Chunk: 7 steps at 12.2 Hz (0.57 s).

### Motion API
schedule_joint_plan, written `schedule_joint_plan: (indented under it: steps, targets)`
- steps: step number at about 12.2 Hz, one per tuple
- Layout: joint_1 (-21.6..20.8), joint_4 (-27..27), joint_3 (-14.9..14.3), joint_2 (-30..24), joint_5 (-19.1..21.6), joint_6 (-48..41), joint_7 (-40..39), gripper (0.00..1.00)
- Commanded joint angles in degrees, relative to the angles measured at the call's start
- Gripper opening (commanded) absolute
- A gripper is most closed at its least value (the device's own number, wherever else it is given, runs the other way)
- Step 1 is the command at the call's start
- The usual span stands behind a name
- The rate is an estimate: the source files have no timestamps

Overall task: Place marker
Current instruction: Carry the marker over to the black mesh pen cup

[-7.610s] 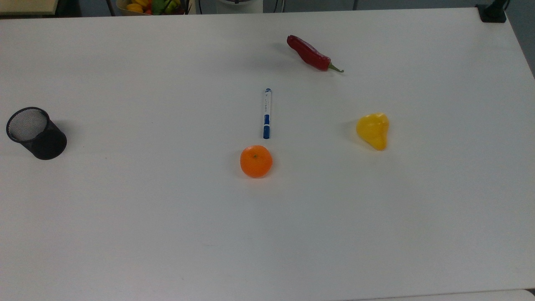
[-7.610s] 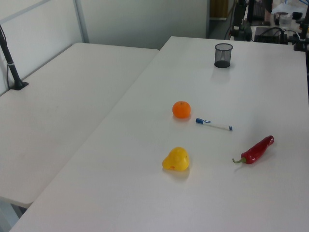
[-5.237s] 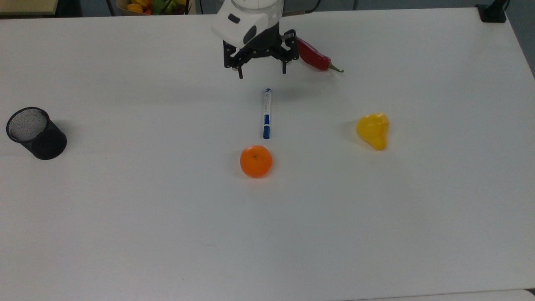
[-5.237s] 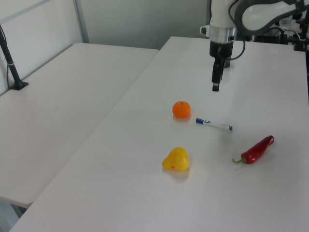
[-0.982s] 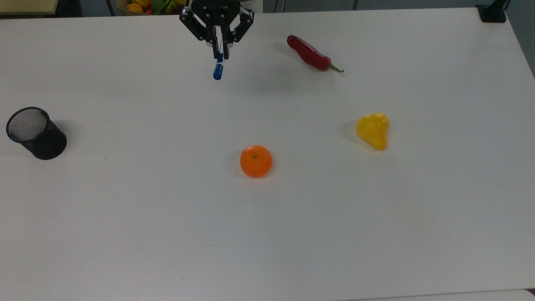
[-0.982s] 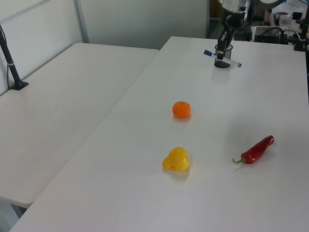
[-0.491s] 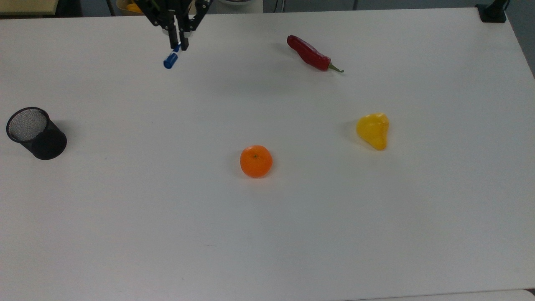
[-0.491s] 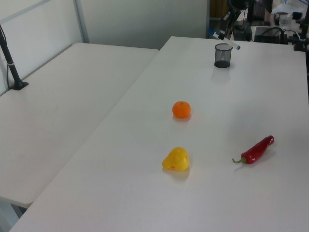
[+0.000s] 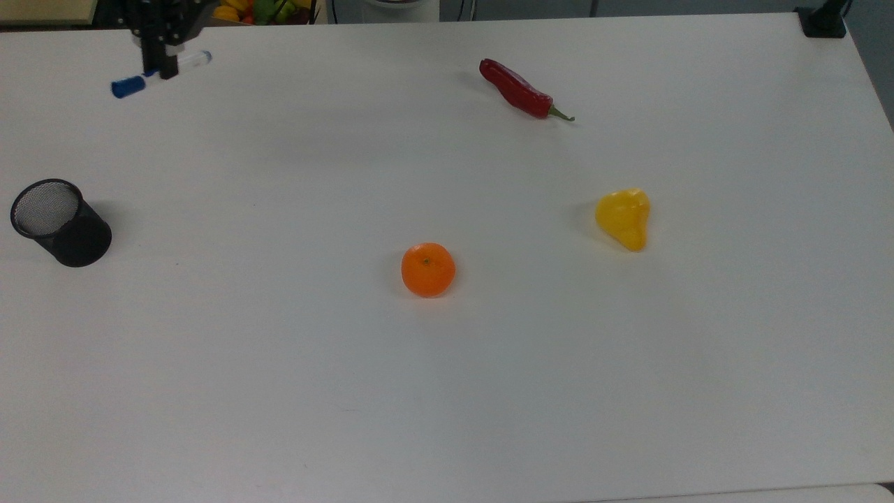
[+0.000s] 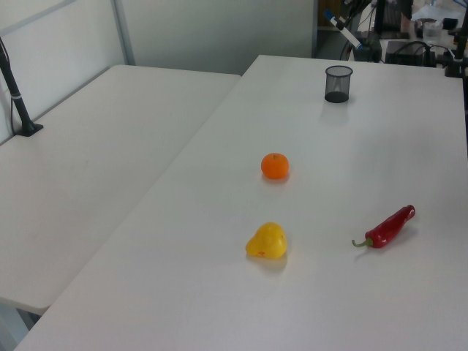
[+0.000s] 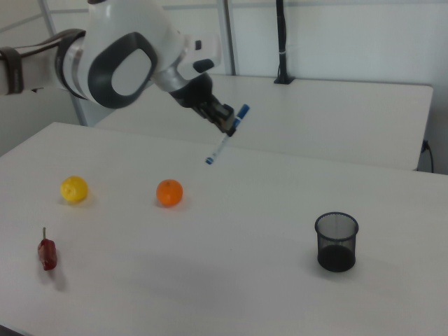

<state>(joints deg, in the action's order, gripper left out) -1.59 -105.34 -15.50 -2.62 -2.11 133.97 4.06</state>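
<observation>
The marker [image 9: 125, 87], white with a blue cap, hangs tilted in the air near the far left corner of the table [image 9: 447, 391] in the top view. My gripper [image 9: 160, 68] is shut on the marker's middle. In the right view the gripper [image 11: 228, 127] holds the marker [image 11: 218, 147] slanted, cap up and blue tip down, well above the table and left of the black mesh cup [image 11: 337, 241]. In the left view the marker [image 10: 342, 28] hangs above and behind the cup [image 10: 338, 83]. The cup [image 9: 61, 222] stands upright at the top view's left edge.
An orange [image 9: 428, 270] sits mid-table, with a yellow fruit [image 9: 624, 217] to the top view's right of it. A red chili [image 9: 520, 90] lies at the back. A fruit basket [image 9: 255, 10] stands beyond the far edge, and a black clamp [image 9: 823, 21] at the far right corner.
The gripper has carried the marker further to the top view's left, toward the cup's side of the table. The marker has swung to a steeper slant in the left view. Nothing on the table has moved.
</observation>
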Motion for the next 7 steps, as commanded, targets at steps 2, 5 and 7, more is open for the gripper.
schedule_joint_plan:
  steps: [2,5,7]
  targets:
    - [0.9,-0.6,-5.9,5.2,-0.7,13.5,-1.2,0.00]
    - [2.3,-0.5,-8.3,10.3,-0.7,23.1,-1.9,0.00]
    - [3.2,-0.5,-8.8,14.2,-0.6,28.1,-1.9,0.00]
